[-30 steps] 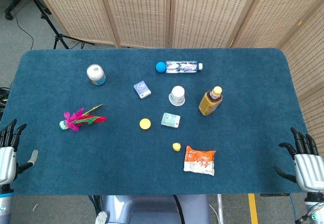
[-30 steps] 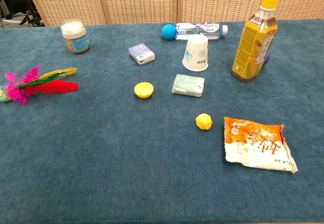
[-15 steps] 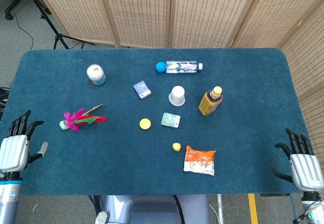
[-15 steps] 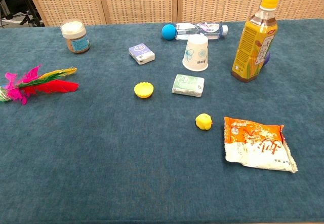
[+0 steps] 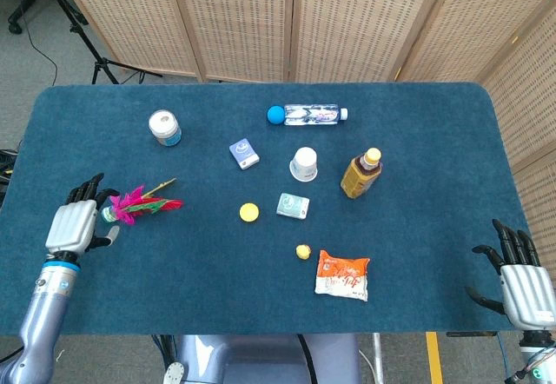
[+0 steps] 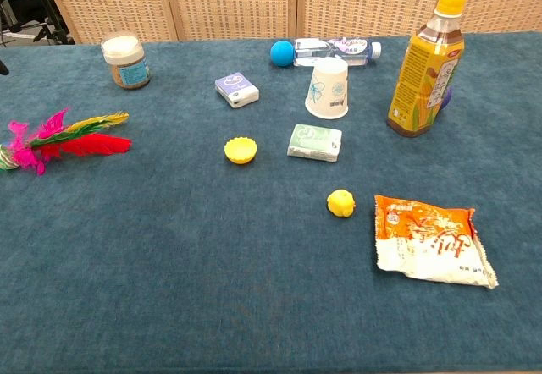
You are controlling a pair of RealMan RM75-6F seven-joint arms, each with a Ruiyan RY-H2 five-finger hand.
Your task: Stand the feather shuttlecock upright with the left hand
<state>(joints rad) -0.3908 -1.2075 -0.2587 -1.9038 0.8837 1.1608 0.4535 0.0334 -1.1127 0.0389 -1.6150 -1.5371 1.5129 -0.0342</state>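
Since half a second ago our left hand (image 5: 74, 224) has come up from the lower-left corner of the head view onto the blue felt table (image 5: 417, 245), and now sits just beside the base of the pink, red and yellow feather shuttlecock (image 5: 139, 203). Fingers are apart and hold nothing; we cannot tell whether the fingertips touch the base. Shuttlecock lies on its side at centre-left of the frame, feathers pointing right. Chest view shows the shuttlecock (image 6: 59, 140) at its left edge, hand out of frame but for a fingertip. Our right hand (image 5: 521, 280) is at the lower-right corner, over the table edge, fingers spread and empty. White-lidded round jar (image 5: 164, 128) stands above the shuttlecock, well apart.
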